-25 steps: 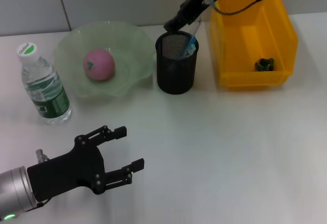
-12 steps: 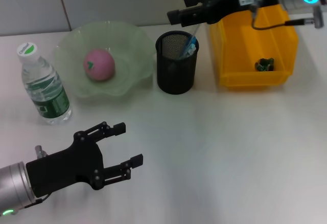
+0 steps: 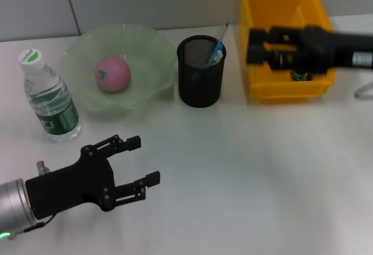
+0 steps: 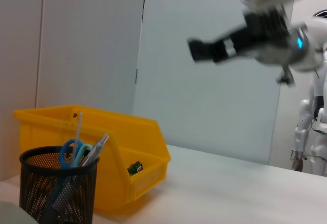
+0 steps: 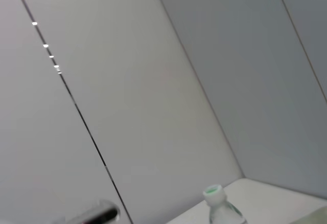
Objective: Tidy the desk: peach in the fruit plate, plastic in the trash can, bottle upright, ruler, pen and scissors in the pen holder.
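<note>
Right gripper [image 3: 252,48] blurred, above trash can [image 3: 274,19]; finger state can't tell. Pen holder [image 3: 201,71] just beside it toward the robot's left, scissors [image 3: 216,53] inside, handles up, near-upright. Left gripper [image 3: 140,160] fingers apart, low over desk [image 3: 245,167].

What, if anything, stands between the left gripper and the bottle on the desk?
Nothing visible does. In the head view the left gripper hovers open over the desk, and the bottle stands upright just beyond it with only bare tabletop between them. The fruit plate and pen holder sit off to the side.
</note>
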You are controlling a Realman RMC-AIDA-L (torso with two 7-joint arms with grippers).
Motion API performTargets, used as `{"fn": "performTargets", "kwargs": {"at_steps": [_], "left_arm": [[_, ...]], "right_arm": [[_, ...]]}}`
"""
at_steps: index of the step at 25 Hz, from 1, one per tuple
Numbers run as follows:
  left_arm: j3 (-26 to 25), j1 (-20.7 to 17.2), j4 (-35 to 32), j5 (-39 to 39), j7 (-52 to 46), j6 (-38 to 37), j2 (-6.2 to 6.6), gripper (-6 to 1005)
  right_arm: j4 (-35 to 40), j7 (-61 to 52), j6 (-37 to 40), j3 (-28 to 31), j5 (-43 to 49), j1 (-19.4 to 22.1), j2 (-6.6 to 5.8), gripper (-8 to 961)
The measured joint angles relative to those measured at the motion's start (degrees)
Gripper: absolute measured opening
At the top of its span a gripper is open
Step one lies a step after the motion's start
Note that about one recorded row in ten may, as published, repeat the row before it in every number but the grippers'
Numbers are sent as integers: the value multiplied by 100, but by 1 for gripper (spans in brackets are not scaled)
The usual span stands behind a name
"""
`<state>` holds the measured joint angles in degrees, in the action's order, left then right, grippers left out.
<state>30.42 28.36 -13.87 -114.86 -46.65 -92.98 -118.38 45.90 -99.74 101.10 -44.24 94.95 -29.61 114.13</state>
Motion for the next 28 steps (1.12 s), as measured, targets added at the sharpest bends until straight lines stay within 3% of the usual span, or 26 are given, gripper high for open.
{"fn": "performTargets", "kwargs": {"at_steps": [5,12,14,20,28], "left_arm": [[14,22,-162,-1,-209,-48,0,812],[93,37,-393,-56,-488,-23,6,812],[93,37,-393,-56,-488,-23,6,812],[313,87,-476,-80,-531,125,13,812],[324,91,-606,-80,-637,109,16,812]], "right_arm": [[-694,2031,4,13,20,465,163,775],[-1648,3484,-124,-10,234,643,78,775],[-1846,3923,-243,-39,341,711,104,775],[-1931,4165,-529,-37,746,726,252,776],[-1933,4191,-603,-9,817,730,307,776]]}}
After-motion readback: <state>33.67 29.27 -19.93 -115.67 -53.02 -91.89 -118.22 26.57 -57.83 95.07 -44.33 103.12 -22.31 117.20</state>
